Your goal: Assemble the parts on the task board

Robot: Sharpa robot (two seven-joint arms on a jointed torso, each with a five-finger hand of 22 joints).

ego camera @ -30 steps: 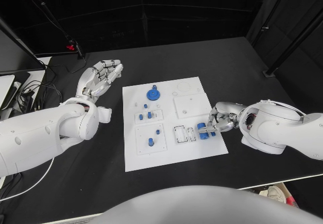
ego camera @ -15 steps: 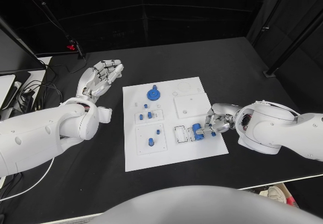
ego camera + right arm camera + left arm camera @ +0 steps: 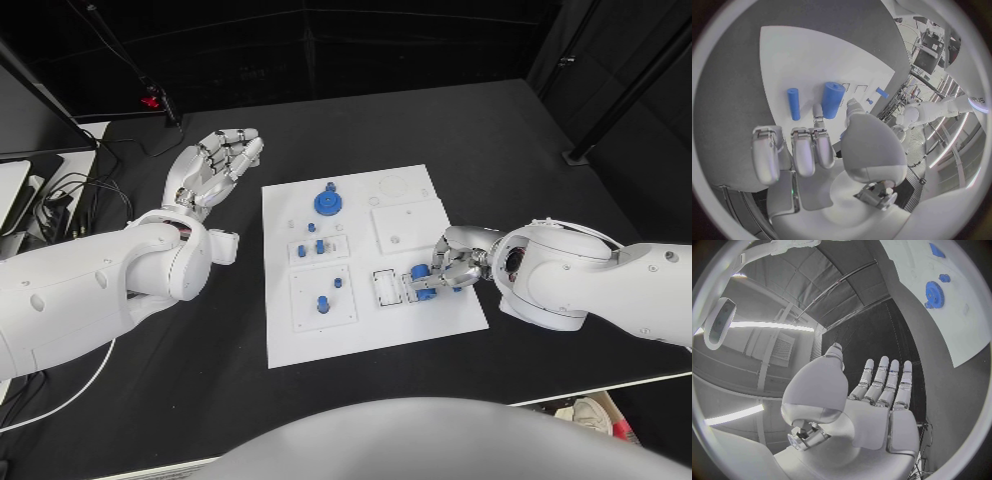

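The white task board (image 3: 368,330) lies mid-table. At its right edge my right hand (image 3: 447,264) pinches a thick blue cylinder (image 3: 420,272) between thumb and a finger, just beside a rectangular socket frame (image 3: 389,286). The right wrist view shows the same cylinder (image 3: 832,100) at my fingertips (image 3: 819,113), with a thin blue peg (image 3: 793,104) lying next to it on the board (image 3: 804,55). A blue gear (image 3: 329,203) and several small blue pegs, such as one (image 3: 323,305), sit on the board's left half. My left hand (image 3: 216,165) is held open and empty above the table left of the board; its fingers (image 3: 882,385) are spread.
Cables and a monitor edge (image 3: 29,190) sit at the table's far left. A stand pole (image 3: 617,100) rises at the back right. The left wrist view shows the gear (image 3: 933,291) on the board (image 3: 961,335).
My right hand has carried the thick blue cylinder leftward over the board, closer to the rectangular socket frame. The left hand has stayed put.
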